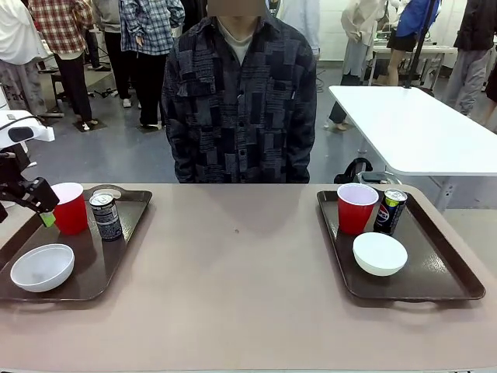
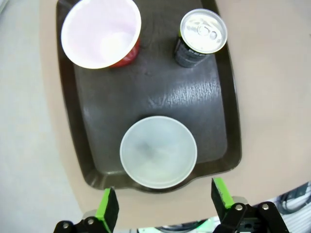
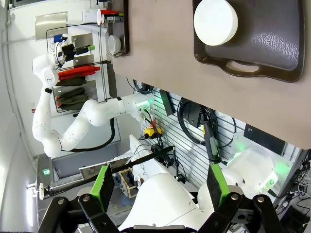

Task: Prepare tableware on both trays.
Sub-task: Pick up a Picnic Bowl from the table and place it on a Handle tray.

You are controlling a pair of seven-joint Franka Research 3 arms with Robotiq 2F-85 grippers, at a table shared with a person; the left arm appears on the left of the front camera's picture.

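The left tray (image 1: 124,241) holds a red cup (image 1: 70,207), a dark can (image 1: 106,216) and a white bowl (image 1: 43,267). My left gripper (image 1: 40,206) hovers at that tray's left side, beside the cup. From the left wrist view its gripper (image 2: 164,201) is open and empty above the tray (image 2: 194,104), with the bowl (image 2: 158,151) nearest, and the cup (image 2: 101,31) and can (image 2: 201,36) beyond. The right tray (image 1: 443,272) carries a red cup (image 1: 356,207), a can (image 1: 390,210) and a bowl (image 1: 380,253). My right gripper (image 3: 160,189) is open, off the table's near edge, with the tray (image 3: 272,48) and bowl (image 3: 215,21) far ahead.
A person (image 1: 239,101) stands at the far side of the table with no hands over it. The brown tabletop (image 1: 241,272) lies bare between the trays. A white table (image 1: 411,128) stands behind on the right. Robot bases and cables (image 3: 194,121) sit below the near edge.
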